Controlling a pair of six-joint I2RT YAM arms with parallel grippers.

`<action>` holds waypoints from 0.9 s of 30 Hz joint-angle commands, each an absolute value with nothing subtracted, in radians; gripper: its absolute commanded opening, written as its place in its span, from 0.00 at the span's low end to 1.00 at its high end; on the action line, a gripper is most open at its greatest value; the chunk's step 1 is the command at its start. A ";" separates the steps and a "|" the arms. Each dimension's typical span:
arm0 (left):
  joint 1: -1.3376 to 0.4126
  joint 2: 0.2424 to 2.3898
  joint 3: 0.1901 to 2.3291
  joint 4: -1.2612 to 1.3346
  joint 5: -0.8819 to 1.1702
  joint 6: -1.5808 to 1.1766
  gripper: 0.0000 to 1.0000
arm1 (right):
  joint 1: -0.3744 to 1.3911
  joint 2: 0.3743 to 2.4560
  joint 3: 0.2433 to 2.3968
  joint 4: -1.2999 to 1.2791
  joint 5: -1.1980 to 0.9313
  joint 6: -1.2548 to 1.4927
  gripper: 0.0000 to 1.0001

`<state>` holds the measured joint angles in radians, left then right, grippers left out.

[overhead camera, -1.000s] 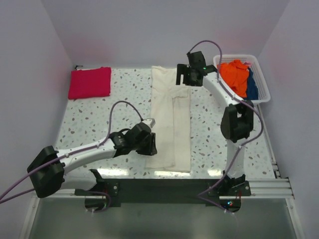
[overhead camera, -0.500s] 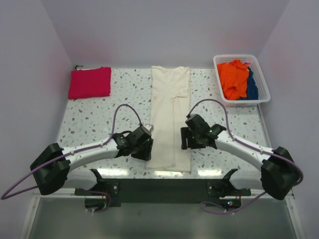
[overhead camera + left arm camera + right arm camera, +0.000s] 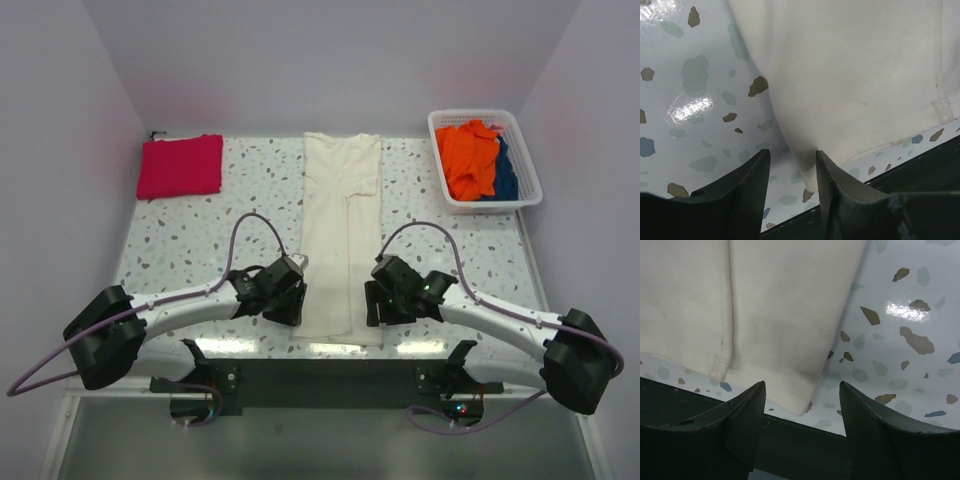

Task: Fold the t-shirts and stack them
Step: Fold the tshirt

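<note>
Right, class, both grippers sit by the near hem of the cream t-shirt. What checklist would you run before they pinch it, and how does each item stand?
1. Left gripper open: ok.
2. Right gripper open: ok.
3. Near-left hem corner of the cream t-shirt lines up with the left gripper's gap: ok.
4. Near-right hem corner lines up with the right gripper's gap: ok.
5. Fingers low enough to catch every cloth layer: cannot tell.
6. Pink t-shirt lies folded at the far left, apart from the cream one: ok.
</note>
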<state>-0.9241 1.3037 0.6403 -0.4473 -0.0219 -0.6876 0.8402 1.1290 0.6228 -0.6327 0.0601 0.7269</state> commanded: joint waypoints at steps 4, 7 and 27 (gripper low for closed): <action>-0.930 1.305 0.618 -0.382 -0.005 -0.696 0.45 | 0.907 1.163 0.584 -0.601 0.067 0.807 0.61; -0.931 1.305 0.609 -0.370 0.028 -0.701 0.44 | 0.914 1.166 0.571 -0.586 0.066 0.815 0.59; -0.939 1.250 0.563 -0.374 0.055 -0.747 0.00 | 0.920 1.166 0.532 -0.578 0.023 0.842 0.19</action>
